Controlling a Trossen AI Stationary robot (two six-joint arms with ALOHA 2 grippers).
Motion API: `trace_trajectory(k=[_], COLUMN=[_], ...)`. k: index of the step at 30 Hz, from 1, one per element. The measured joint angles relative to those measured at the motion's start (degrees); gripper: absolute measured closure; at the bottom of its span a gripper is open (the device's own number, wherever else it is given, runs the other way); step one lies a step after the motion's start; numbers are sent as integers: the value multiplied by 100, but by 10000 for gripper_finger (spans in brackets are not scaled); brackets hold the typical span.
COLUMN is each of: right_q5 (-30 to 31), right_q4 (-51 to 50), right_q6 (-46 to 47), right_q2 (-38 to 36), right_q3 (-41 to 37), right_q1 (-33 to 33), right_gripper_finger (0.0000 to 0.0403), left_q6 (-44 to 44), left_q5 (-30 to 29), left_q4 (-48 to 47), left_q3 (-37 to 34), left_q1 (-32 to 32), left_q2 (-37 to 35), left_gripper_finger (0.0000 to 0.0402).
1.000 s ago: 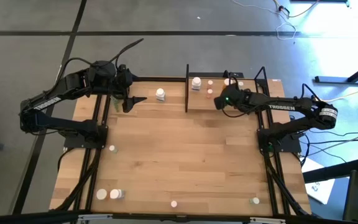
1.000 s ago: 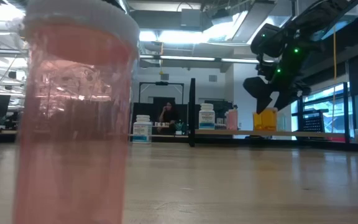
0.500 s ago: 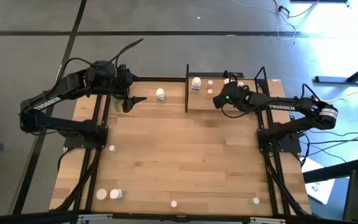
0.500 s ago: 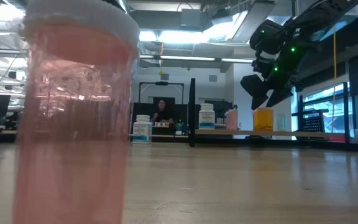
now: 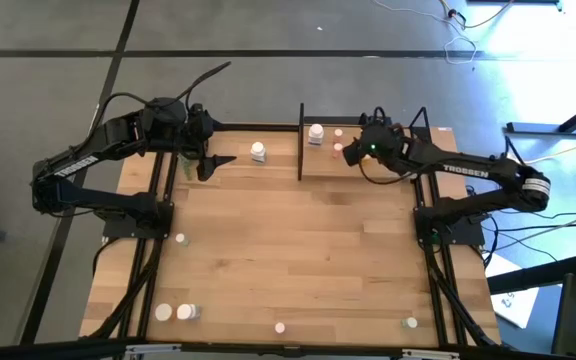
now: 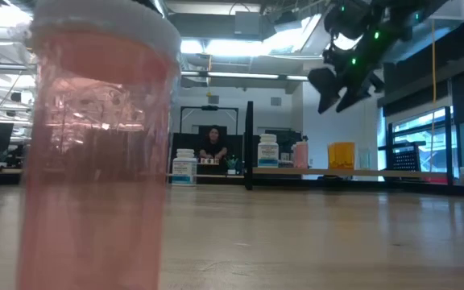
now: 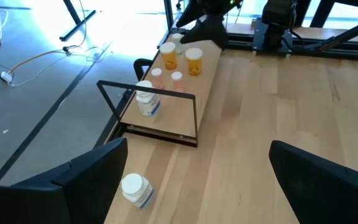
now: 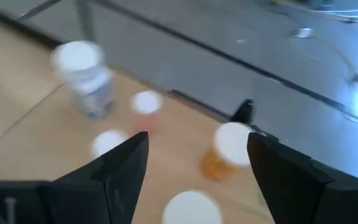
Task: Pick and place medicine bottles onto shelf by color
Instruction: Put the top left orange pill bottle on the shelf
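The shelf stands at the table's far right, a light board between black posts. On it stand a white medicine bottle, two small pink ones and two orange ones. My right gripper hangs open well above the shelf, over the orange bottle, touching nothing. My left gripper waits open above the far left of the table, with a white bottle standing on the table below it.
A pink bottle stands right before the low camera near the front edge. More small bottles stand at the front left, front middle and front right. A person sits in the room behind.
My right gripper has risen from around the orange bottle on the shelf to well above it, rolling somewhat at the wrist, its fingers still apart. The orange bottle stays standing on the shelf.
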Motion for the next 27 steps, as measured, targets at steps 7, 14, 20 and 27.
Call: trace_trajectory(k=[7,14,20,27], right_q5=[-1861,-2730,-2650,-2231], right_q4=[-1541,-1843,-1822,-1685], right_q6=[-403,163,224,177], right_q2=[-41,-37,-37,-37], right_q3=[603,270,69,-35], right_q1=[244,265,241,38], right_gripper_finger=[128,153,234,351], left_q6=[-2,-2,-2,-2], left_q5=[0,0,0,0], left_q4=[-3,-5,-2,-2], left_q3=[0,0,0,0], left_q1=[0,0,0,0], left_q2=[0,0,0,0], left_gripper_finger=[14,14,14,14])
